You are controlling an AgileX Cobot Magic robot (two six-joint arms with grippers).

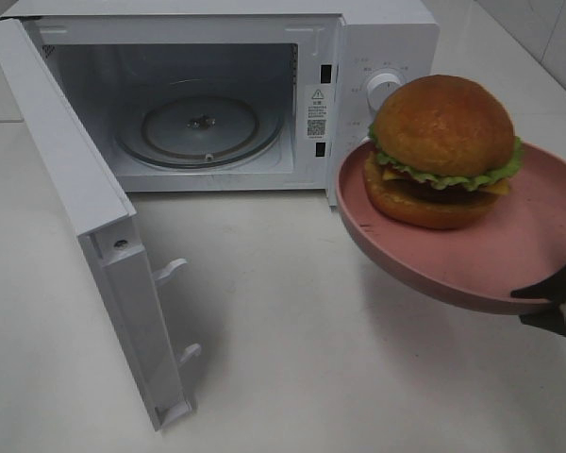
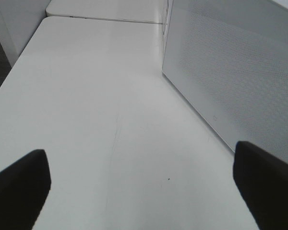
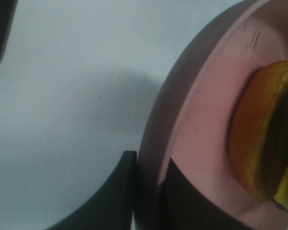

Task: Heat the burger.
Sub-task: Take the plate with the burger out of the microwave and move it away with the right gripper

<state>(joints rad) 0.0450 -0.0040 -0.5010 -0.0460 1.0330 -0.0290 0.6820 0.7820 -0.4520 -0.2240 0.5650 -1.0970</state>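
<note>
Burger [image 1: 443, 151] on lifted pink plate [image 1: 472, 269]; no legible writing.

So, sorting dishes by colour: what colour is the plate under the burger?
Pink plate, clearest in the exterior high view.

A white table [image 1: 292, 359] carries an open white microwave [image 1: 264, 85].

Bright, even overhead light — soft shadows on the white table [image 1: 292, 311] — blurry wrist close-ups.
</note>
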